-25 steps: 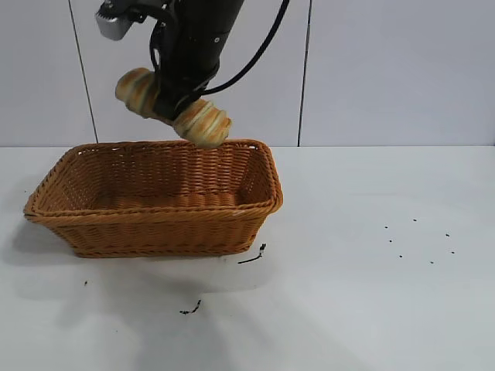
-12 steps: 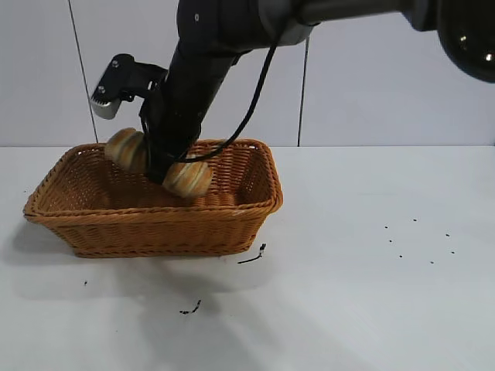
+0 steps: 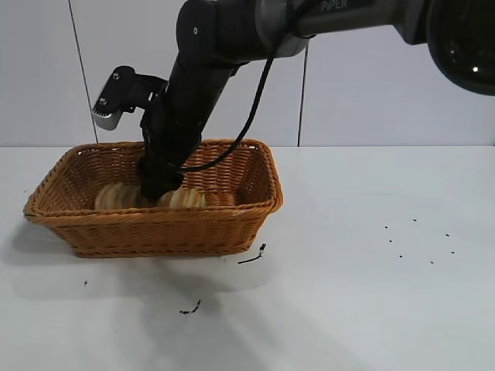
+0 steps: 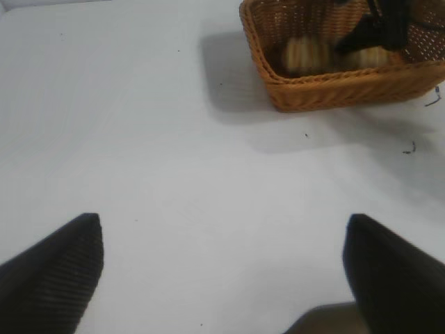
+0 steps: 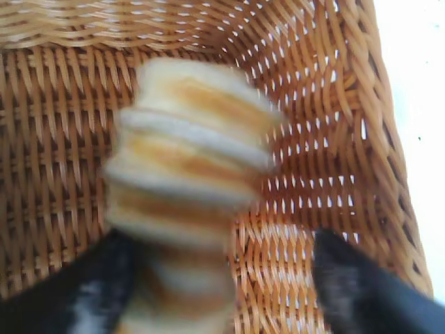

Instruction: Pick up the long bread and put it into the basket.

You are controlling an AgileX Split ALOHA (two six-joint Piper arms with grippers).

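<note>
- The long bread [image 3: 151, 197] is down inside the basket [image 3: 155, 228] now, lying low on the woven floor, its ridged ends poking out either side of the right gripper [image 3: 158, 188].
- Its long axis runs along the basket's length, crosswise to the gripper that reaches in from above; the loaf sits directly under and between the fingers.
- From the right wrist camera the loaf [image 5: 191, 188] fills the space ahead of the dark fingertips, which stand apart with the right one clear of the bread; whether the left one presses on the loaf I cannot tell.
- My read: the coming move is a straight lift up and out, leaving the bread where it lies.
- The right arm is the one on the job; the left gripper [image 4: 222, 268] hangs well away over bare table [image 4: 139, 139], fingers spread wide, holding nothing.
- Count: one loaf, one basket, two arms.
</note>
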